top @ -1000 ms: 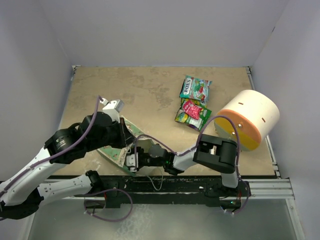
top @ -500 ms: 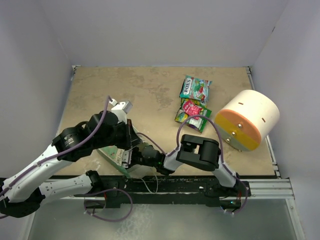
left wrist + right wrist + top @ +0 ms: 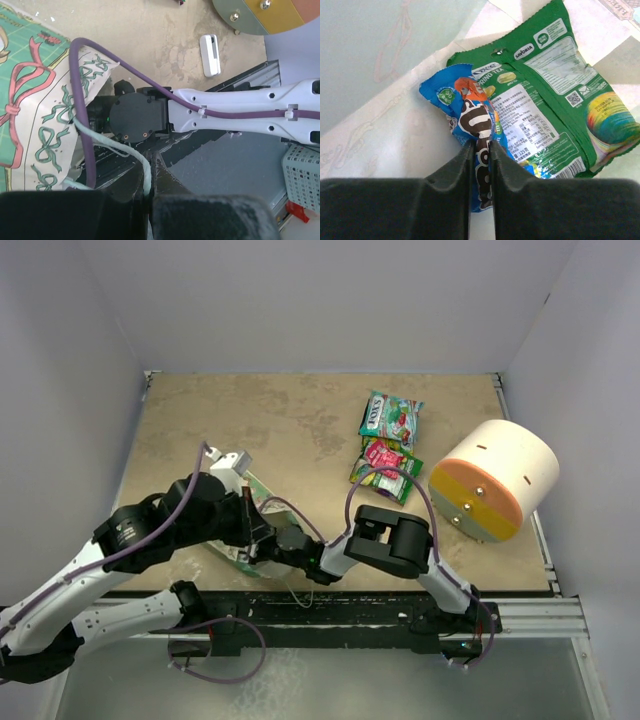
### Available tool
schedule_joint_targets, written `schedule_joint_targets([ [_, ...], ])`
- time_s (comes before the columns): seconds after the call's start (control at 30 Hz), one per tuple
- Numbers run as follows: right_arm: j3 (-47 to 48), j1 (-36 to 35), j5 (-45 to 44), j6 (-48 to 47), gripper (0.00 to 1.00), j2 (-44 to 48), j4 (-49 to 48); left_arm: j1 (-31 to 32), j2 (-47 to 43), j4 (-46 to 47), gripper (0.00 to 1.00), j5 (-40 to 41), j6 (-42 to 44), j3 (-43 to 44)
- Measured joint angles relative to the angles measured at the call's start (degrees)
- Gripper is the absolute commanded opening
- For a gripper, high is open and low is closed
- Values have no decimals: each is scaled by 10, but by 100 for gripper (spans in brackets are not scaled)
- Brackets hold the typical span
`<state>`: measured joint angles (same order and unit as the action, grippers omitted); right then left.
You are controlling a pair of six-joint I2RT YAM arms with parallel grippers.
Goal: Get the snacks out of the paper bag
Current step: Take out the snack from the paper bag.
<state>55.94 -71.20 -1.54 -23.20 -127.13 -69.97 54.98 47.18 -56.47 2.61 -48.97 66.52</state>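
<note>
The mint-green paper bag (image 3: 236,558) lies near the front edge under both grippers, and its ribbon print shows in the left wrist view (image 3: 30,100). My left gripper (image 3: 150,172) is shut on the bag's white string handle (image 3: 142,167). My right gripper (image 3: 481,150) is inside the bag's white interior (image 3: 385,125), shut on a blue snack packet (image 3: 479,120). A green packet (image 3: 555,105) lies beside it in the bag. Three more snacks lie out on the table: green (image 3: 390,420), pink (image 3: 383,455) and yellow-green (image 3: 385,478).
A big cream cylinder (image 3: 495,480) with an orange end stands at the right. A small white stick (image 3: 210,55) lies on the table near it. The black front rail (image 3: 330,605) runs just in front of the bag. Walls enclose the table on three sides.
My right arm has pushed further left into the bag. My left arm has shifted a little, still holding the handle.
</note>
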Motion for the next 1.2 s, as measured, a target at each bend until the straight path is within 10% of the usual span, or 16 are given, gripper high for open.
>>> schedule_joint_targets([
  [0.77,-207,22,102,-5,0,252,63,0,-7,1,0,54,-58,-41],
  [1.2,-236,22,144,-40,0,677,499,0,68,43,0,108,-41,-18],
])
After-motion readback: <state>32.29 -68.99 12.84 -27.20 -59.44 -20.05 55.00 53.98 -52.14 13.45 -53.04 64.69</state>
